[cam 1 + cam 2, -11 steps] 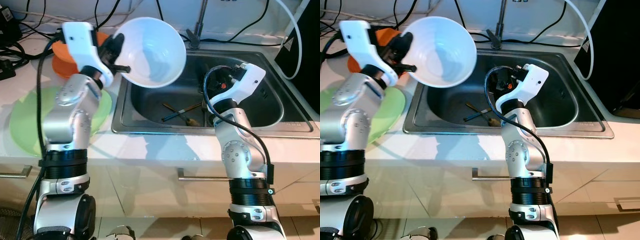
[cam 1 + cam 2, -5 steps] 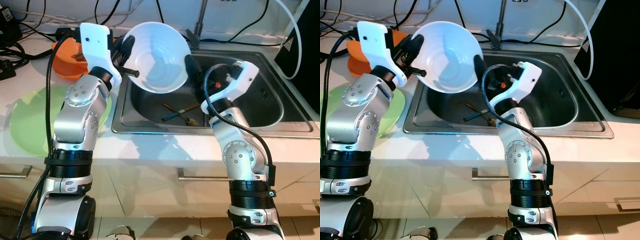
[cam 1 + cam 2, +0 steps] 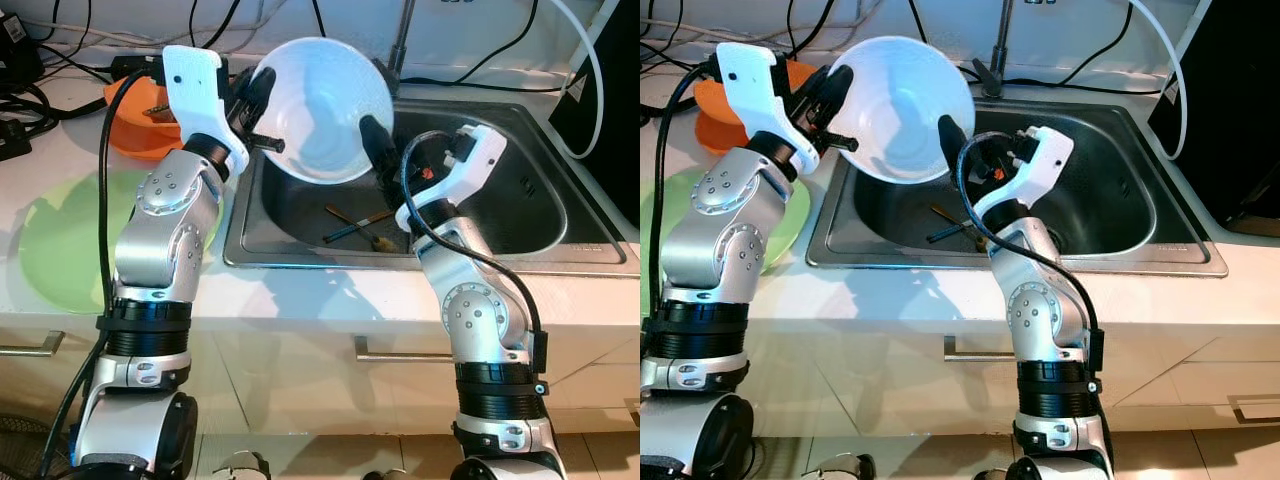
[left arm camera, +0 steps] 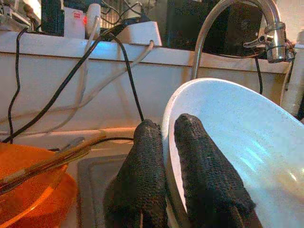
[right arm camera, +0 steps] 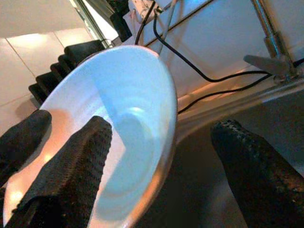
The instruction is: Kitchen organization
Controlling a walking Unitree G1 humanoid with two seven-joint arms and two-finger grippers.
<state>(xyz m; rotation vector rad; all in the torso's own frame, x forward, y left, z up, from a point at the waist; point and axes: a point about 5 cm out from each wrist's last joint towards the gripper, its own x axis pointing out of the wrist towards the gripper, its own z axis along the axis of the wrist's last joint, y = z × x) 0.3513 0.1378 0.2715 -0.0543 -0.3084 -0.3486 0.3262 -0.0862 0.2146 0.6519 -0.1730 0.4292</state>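
Bowl [image 3: 322, 108] in the upper middle of the frame, tipped on edge above the sink [image 3: 520, 215], open face turned up and back toward me. I am pinching its near rim with my left hand [image 3: 262, 110], fingers [image 4: 142, 180] closed tight, one inside the bowl and one outside. My right hand [image 3: 378, 150] is reaching up at the centre of the frame with fingers [image 5: 71, 175] spread wide, and the far rim is sitting in the gap between them, not yet gripped. That is the relation that matters: the rim is running edge-on into the open right hand, so I judge a hand-over is the next call. Utensils [image 3: 360, 222] are lying in the sink below. Orange bowl [image 3: 135, 125] and green plate [image 3: 60, 240] are resting on the bench [image 3: 300, 295] at left.
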